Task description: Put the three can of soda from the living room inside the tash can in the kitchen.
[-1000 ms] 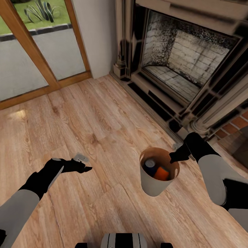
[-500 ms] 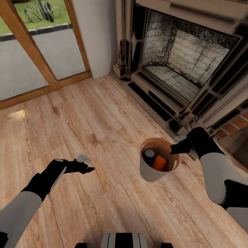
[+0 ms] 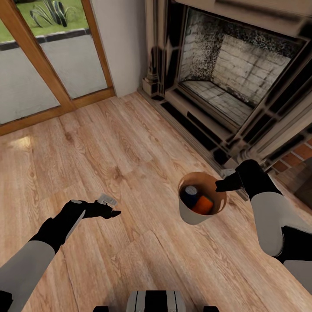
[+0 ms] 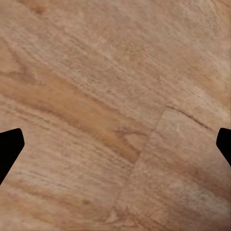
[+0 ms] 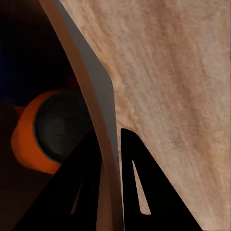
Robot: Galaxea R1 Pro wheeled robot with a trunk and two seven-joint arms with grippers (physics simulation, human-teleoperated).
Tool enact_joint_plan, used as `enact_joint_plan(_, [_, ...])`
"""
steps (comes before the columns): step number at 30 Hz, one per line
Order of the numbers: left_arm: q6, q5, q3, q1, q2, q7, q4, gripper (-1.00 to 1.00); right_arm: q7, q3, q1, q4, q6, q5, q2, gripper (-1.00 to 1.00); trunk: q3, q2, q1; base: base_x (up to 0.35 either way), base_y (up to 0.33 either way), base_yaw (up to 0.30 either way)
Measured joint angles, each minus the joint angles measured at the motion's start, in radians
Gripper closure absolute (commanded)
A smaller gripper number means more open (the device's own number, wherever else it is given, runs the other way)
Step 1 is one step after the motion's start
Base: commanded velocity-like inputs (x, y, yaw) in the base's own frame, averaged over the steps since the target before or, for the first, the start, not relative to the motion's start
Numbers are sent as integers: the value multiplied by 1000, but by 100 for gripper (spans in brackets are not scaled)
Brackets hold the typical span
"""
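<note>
Wood floor [image 3: 130, 143] by brick fireplace [image 3: 234, 73], right end effector [image 3: 220, 188] pinching trash can [image 3: 195, 214] rim, left end effector [image 3: 113, 212] spread, empty

left gripper [image 3: 113, 212] spread, right gripper [image 3: 219, 188] pinching

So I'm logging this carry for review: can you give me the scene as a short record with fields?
place: wood floor in front of the fireplace
right gripper: shut on the trash can rim, one finger inside
trash can contents: a blue can and an orange can visible; any third is hidden
left gripper: open, holding nothing
</note>
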Motion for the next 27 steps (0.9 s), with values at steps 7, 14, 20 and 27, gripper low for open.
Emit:
enact_joint_plan(7, [0, 0, 0, 0, -1, -1, -1, -100, -9, -4, 0, 1, -8, 4, 0, 100, -22, -49, 27, 0, 0, 0])
enact_joint_plan(14, [0, 1, 0, 0, -2, -1, -1, -100, -10, -4, 0, 2, -9, 6, 0, 100, -35, -77, 42, 0, 0, 0])
enact_joint_plan(20, [1, 0, 0, 0, -2, -1, -1, -100, -10, -5, 1, 2, -10, 5, 2, 100, -47, -105, 58, 0, 0, 0])
enact_joint_plan(27, [1, 0, 0, 0, -2, -1, -1, -100, -10, -6, 1, 2, -10, 4, 2, 100, -69, -154, 84, 0, 0, 0])
